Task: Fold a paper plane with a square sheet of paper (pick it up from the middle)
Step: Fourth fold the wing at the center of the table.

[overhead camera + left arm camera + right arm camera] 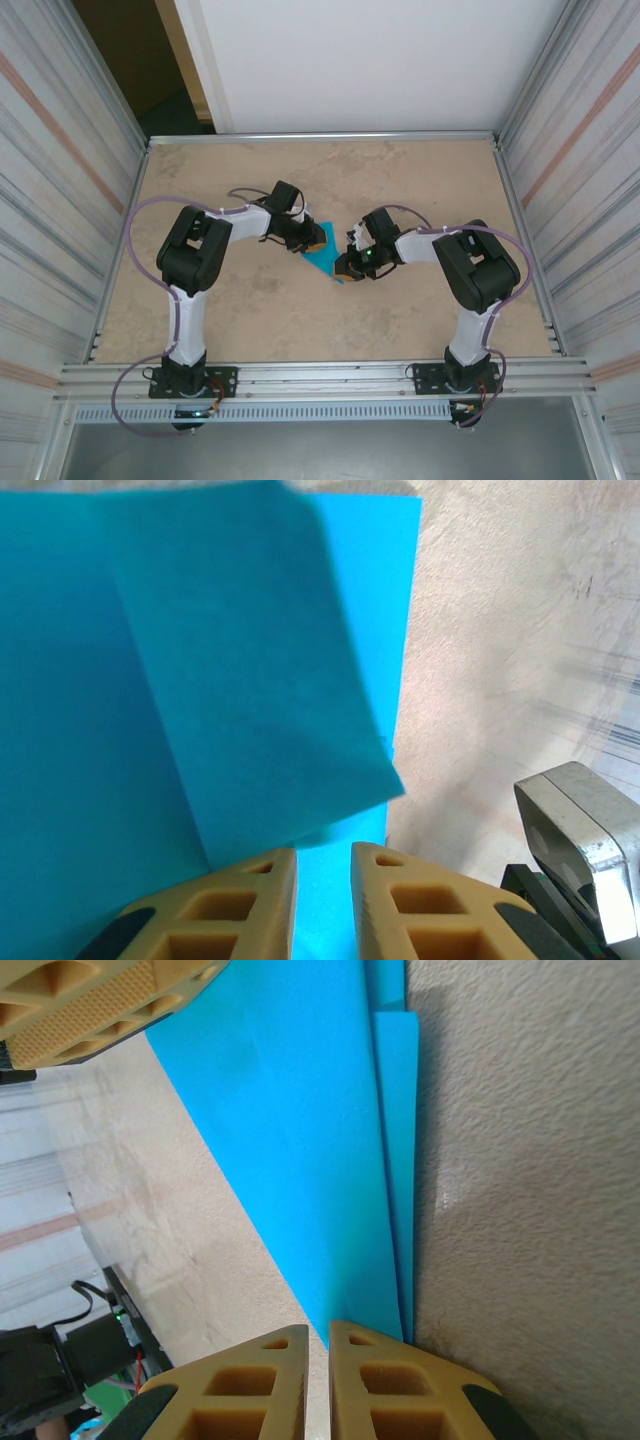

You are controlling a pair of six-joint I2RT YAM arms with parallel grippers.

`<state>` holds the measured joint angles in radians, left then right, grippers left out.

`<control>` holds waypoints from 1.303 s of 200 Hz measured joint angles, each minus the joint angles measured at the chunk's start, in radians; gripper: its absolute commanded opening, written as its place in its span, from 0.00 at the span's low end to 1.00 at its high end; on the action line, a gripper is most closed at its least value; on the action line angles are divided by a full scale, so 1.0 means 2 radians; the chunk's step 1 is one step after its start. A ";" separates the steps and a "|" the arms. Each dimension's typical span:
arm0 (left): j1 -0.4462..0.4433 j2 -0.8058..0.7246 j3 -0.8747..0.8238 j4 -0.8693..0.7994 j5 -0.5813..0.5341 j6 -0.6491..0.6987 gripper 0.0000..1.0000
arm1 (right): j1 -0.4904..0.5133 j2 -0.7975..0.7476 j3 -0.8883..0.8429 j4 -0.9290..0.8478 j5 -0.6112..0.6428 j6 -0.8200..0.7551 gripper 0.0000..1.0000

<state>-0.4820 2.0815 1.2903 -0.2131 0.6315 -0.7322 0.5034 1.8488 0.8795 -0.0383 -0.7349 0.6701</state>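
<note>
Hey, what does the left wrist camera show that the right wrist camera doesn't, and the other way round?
Left wrist view: a flap folded over the teal paper, the left gripper with a gap between its fingers, and a silvery metal block at the right. Right wrist view: the paper tapering to a tip at the right gripper, jaws slightly open, plus another tan finger at top left. Both: the teal paper over the beige table.

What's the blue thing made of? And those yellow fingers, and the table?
The blue sheet looks like thin matte paper: it holds a sharp crease. The end effector fingers look like tan plastic or rubber, moulded with hollow cells. The table is mottled beige, perhaps laminate.
</note>
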 measured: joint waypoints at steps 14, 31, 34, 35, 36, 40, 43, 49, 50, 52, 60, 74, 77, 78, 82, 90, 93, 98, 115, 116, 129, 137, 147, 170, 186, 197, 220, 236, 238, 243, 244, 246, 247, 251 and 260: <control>0.000 -0.002 0.000 -0.001 0.002 0.000 0.23 | 0.000 0.000 0.001 -0.002 0.000 0.000 0.14; 0.000 -0.007 -0.005 -0.001 0.003 0.000 0.23 | 0.000 0.001 0.003 -0.009 0.000 -0.001 0.14; 0.000 -0.009 -0.006 -0.001 0.003 0.000 0.24 | 0.000 0.001 0.003 -0.010 0.000 -0.001 0.14; 0.000 -0.009 -0.007 -0.001 0.004 0.000 0.24 | 0.000 0.001 0.003 -0.011 0.000 -0.001 0.14; 0.000 -0.010 -0.007 -0.001 0.004 0.000 0.23 | 0.000 0.001 0.004 -0.011 0.000 -0.001 0.14; 0.000 -0.012 -0.010 -0.001 0.004 0.000 0.24 | 0.000 0.001 0.004 -0.012 0.000 -0.002 0.14; 0.000 -0.014 -0.012 0.000 0.004 0.000 0.24 | 0.000 0.001 0.004 -0.014 0.001 -0.002 0.14; 0.000 -0.019 -0.015 0.000 0.004 0.002 0.24 | 0.000 0.001 0.005 -0.016 0.000 -0.004 0.14; 0.000 -0.019 -0.015 0.000 0.004 0.002 0.24 | 0.000 0.001 0.005 -0.017 0.000 -0.004 0.14; 0.000 -0.021 -0.016 0.000 0.004 0.002 0.24 | 0.000 0.001 0.006 -0.018 0.001 -0.004 0.14; 0.000 -0.026 -0.020 0.002 0.005 0.004 0.23 | 0.000 0.001 0.007 -0.022 0.001 -0.006 0.14; 0.000 -0.034 -0.022 0.003 0.007 0.010 0.24 | 0.000 0.001 0.009 -0.028 0.001 -0.012 0.14; 0.000 -0.035 -0.022 0.004 0.007 0.011 0.23 | 0.000 0.001 0.010 -0.029 0.001 -0.013 0.14; 0.000 -0.036 -0.022 0.005 0.007 0.012 0.23 | 0.000 0.001 0.010 -0.030 0.001 -0.014 0.14; 0.000 -0.037 -0.022 0.006 0.008 0.014 0.23 | 0.000 0.001 0.010 -0.032 0.001 -0.014 0.14; 0.000 -0.038 -0.022 0.010 0.009 0.017 0.23 | 0.000 0.001 0.011 -0.035 0.001 -0.014 0.14; 0.000 -0.038 -0.022 0.012 0.009 0.019 0.23 | 0.000 0.002 0.011 -0.035 0.001 -0.014 0.14; 0.000 -0.038 -0.022 0.015 0.010 0.021 0.23 | 0.000 0.002 0.011 -0.036 0.001 -0.015 0.14; 0.000 -0.038 -0.022 0.016 0.011 0.026 0.23 | 0.000 0.002 0.011 -0.039 0.001 -0.017 0.14; 0.000 -0.038 -0.022 0.016 0.011 0.027 0.23 | 0.000 0.002 0.011 -0.039 0.001 -0.017 0.14; 0.000 -0.036 -0.021 0.017 0.011 0.030 0.22 | 0.000 0.002 0.011 -0.040 0.001 -0.018 0.14; 0.000 -0.033 -0.019 0.017 0.011 0.031 0.22 | 0.000 0.002 0.011 -0.040 0.001 -0.019 0.14; 0.000 -0.027 -0.014 0.017 0.011 0.032 0.22 | 0.000 0.002 0.011 -0.040 0.001 -0.022 0.14; 0.000 -0.010 -0.006 0.015 0.010 0.033 0.22 | 0.000 0.002 0.011 -0.042 0.001 -0.026 0.14; 0.000 -0.004 -0.003 0.011 0.007 0.033 0.22 | 0.000 0.002 0.012 -0.044 0.001 -0.027 0.14; 0.000 -0.002 0.000 0.006 0.005 0.033 0.22 | 0.000 0.002 0.014 -0.046 0.001 -0.027 0.15; 0.000 0.005 0.010 -0.006 0.002 0.033 0.22 | 0.000 0.002 0.015 -0.047 0.001 -0.026 0.18; 0.000 0.008 0.016 -0.013 0.001 0.034 0.22 | 0.000 -0.005 0.015 -0.044 0.002 -0.023 0.21; 0.000 0.008 0.016 -0.013 0.001 0.034 0.22 | 0.000 -0.007 0.015 -0.043 0.003 -0.021 0.21; 0.000 0.008 0.017 -0.015 0.001 0.034 0.22 | 0.000 -0.012 0.015 -0.042 0.005 -0.020 0.21; 0.000 0.008 0.017 -0.015 0.001 0.034 0.22 | 0.000 -0.013 0.015 -0.041 0.005 -0.020 0.21; 0.000 0.008 0.017 -0.015 0.000 0.034 0.21 | 0.000 -0.016 0.015 -0.040 0.007 -0.017 0.21; 0.000 0.008 0.018 -0.015 0.000 0.034 0.22 | 0.000 -0.018 0.015 -0.039 0.008 -0.016 0.21; 0.000 0.008 0.018 -0.017 0.000 0.034 0.22 | 0.000 -0.023 0.015 -0.036 0.009 -0.014 0.21; 0.000 0.009 0.019 -0.018 -0.002 0.033 0.22 | 0.000 -0.035 0.016 -0.028 0.017 -0.008 0.20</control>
<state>-0.4820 2.0987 1.3277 -0.2493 0.6273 -0.6655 0.5034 1.7779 0.9112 -0.0948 -0.7010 0.6544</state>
